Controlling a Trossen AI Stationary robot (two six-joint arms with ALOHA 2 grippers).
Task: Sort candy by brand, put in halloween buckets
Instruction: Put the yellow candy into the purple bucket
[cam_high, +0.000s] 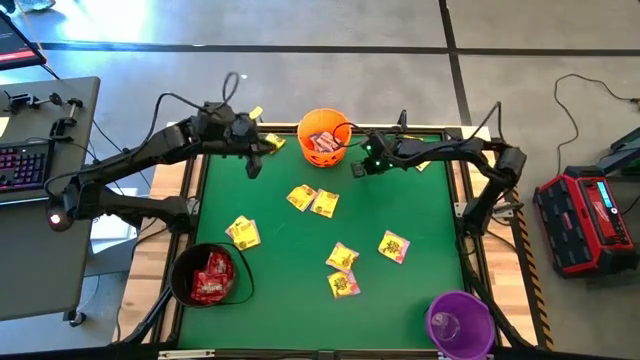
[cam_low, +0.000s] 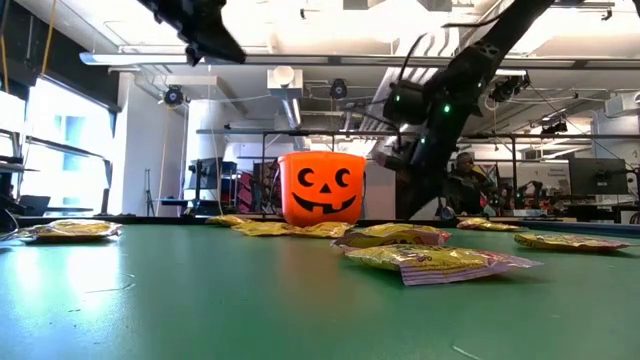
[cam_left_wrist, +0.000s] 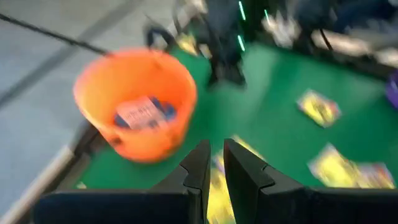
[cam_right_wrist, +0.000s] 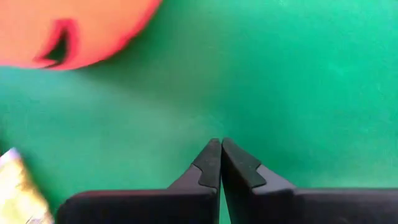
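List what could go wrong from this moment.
1. The right gripper sits low beside the orange bucket; a sideways swing could knock it over.
2. The yellow packets partly overlap, so a pick may lift two.
3. The purple bucket stands at the table's corner, where a nudge could tip it off.

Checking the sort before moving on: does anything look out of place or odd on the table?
Nothing is spilled or damaged. The purple bucket holds no candy, while yellow packets lie loose on the green mat. One yellow packet lies near the mat's back edge beside the left arm.
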